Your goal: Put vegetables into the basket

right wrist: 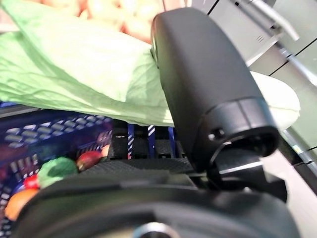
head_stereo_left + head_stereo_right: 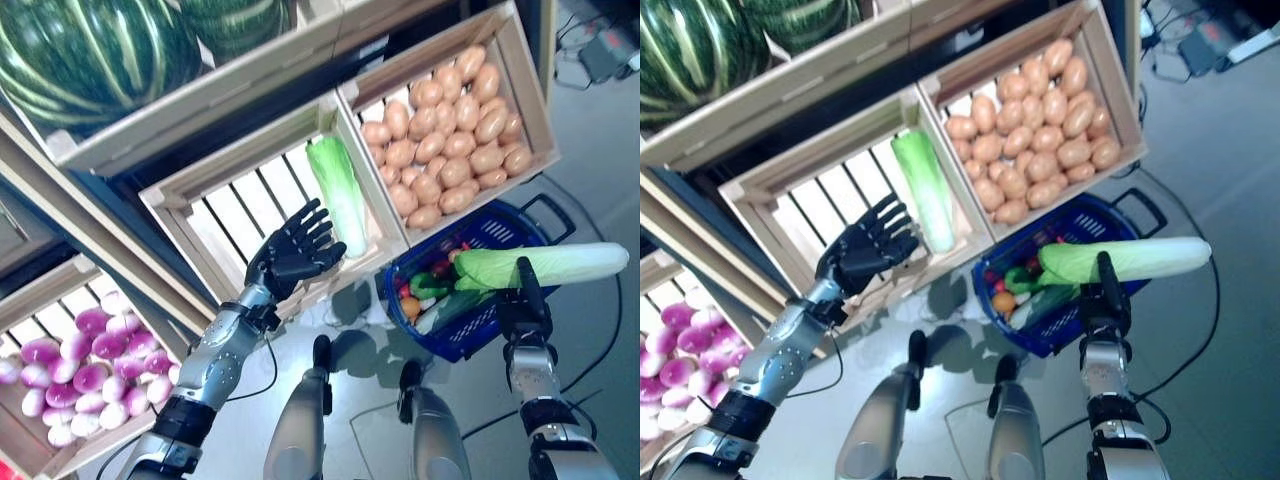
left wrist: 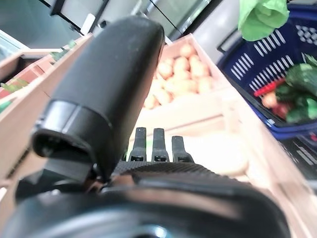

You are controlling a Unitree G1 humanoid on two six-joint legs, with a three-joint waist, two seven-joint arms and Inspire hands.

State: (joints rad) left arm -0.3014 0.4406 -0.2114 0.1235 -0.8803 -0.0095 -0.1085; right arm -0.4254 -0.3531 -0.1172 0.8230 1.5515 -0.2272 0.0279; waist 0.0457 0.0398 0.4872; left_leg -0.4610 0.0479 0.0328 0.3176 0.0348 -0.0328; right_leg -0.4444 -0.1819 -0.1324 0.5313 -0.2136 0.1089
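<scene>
My right hand (image 2: 525, 302) is shut on a long pale-green cabbage (image 2: 560, 264), thumb across its top and fingers beneath. It holds the cabbage level just above the blue basket (image 2: 470, 338), which stands on the floor with several vegetables in it. The right wrist view shows the cabbage (image 1: 74, 64) lying over the basket. A second cabbage (image 2: 338, 195) lies upright in the middle slatted crate (image 2: 190, 205). My left hand (image 2: 292, 255) hovers open in front of that crate, fingers spread, a little to the left of the second cabbage and not touching it.
A crate of potatoes (image 2: 450, 120) sits to the right of the middle crate, directly behind the basket. Striped green melons (image 2: 90, 50) fill the upper shelf. A low crate of purple-white turnips (image 2: 80, 370) stands at the left. Grey floor lies to the right of the basket.
</scene>
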